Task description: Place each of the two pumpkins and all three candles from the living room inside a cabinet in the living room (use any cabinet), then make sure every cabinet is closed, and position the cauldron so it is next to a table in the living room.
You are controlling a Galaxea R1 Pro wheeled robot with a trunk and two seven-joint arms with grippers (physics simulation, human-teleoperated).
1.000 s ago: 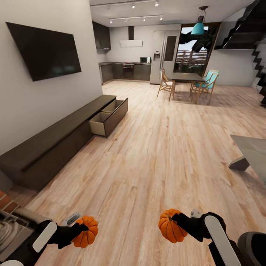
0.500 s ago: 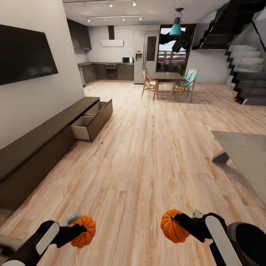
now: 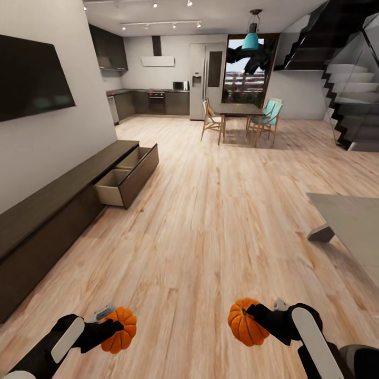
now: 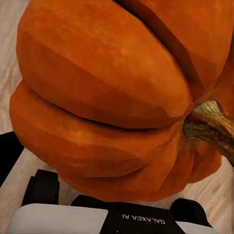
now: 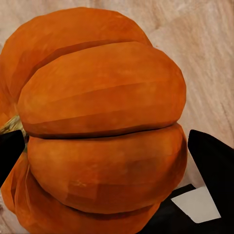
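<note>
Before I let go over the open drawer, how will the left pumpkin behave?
The left pumpkin looks round and ribbed, so it will probably roll once released. Its hard-looking shell suggests stiffness under the left gripper. The open drawer has walls that should stop it.

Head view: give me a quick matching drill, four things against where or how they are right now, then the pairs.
Things:
1. left gripper
2. cabinet drawer
3. dining table
4. grey table

States:
A. pulled open
B. far end, chairs around it
C. shut on a pumpkin
D. at the view's right edge, on the wooden floor

Pairs: 1-C, 2-A, 3-B, 4-D
</note>
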